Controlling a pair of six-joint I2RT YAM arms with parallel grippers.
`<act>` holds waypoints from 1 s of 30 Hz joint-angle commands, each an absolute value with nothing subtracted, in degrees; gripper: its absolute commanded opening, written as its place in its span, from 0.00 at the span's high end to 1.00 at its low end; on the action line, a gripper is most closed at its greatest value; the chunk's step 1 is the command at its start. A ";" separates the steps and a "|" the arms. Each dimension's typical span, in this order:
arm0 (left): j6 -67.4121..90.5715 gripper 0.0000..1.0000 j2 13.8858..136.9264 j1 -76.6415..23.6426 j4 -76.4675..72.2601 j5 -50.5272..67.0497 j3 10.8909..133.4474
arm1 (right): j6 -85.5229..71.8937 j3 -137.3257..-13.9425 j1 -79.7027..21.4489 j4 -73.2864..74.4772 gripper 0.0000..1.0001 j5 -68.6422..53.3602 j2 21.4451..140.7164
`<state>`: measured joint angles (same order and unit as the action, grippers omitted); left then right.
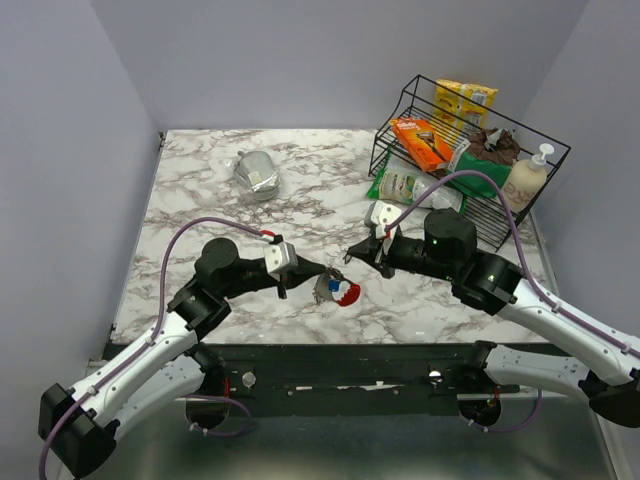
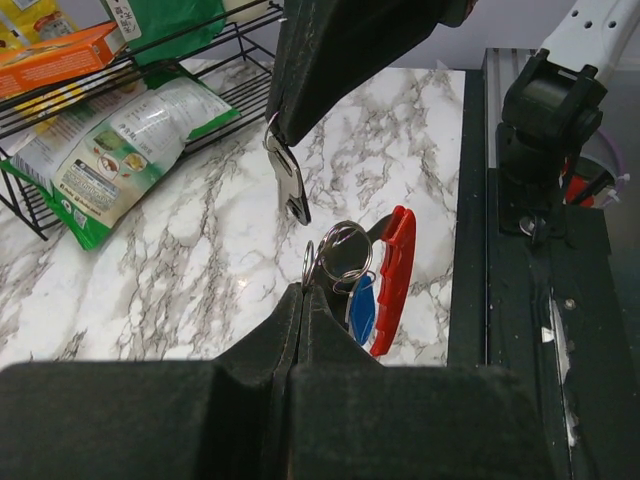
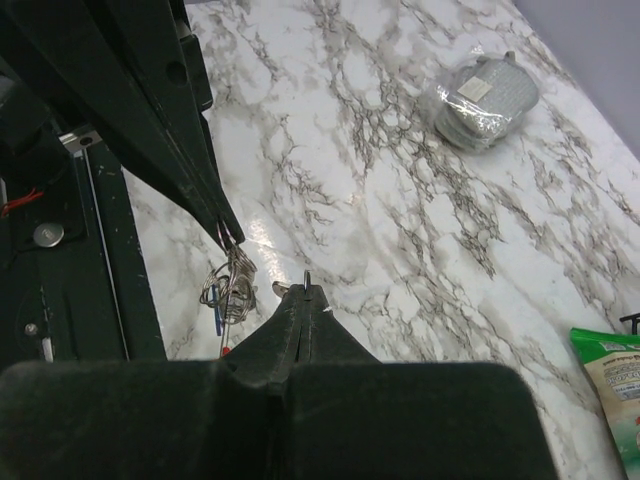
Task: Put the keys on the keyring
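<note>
pinching the keyring (image 1: 338, 291) at the near edge of the desk (image 1: 200, 200), my left tool (image 1: 316, 274) is closed tight on one of its thin silver rings, with the red tag (image 2: 393, 280) and blue tag (image 2: 362, 305) trailing below on the marble. my right tool (image 1: 352, 250), fingers pressed together, grips a small silver clip by one end; the other end hangs down just beside the ring, apart from it in the left wrist view. i can pick out only this one clip. my own black fingers hide the lower part of the ring there, and the right tool fills the top of that view. a crumpled silver foil pouch (image 1: 257, 175) sits well apart toward the far left. at the far right stands a black wire rack (image 1: 396, 108) holding a yellow box (image 1: 463, 100), an orange box (image 1: 422, 142) and a pump bottle (image 1: 527, 180), with a green-and-white bag (image 1: 410, 185) at its front, near my right arm. the desk is white marble with grey veins, edged by a dark rail (image 1: 330, 360) and enclosed by plain pale lilac walls.
</note>
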<state>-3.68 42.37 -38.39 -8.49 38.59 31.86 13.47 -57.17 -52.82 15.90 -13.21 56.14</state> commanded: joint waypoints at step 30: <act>-6.24 1.00 41.22 -38.93 -5.63 29.64 33.22 | 12.49 -59.50 -52.91 16.87 1.00 -5.19 56.17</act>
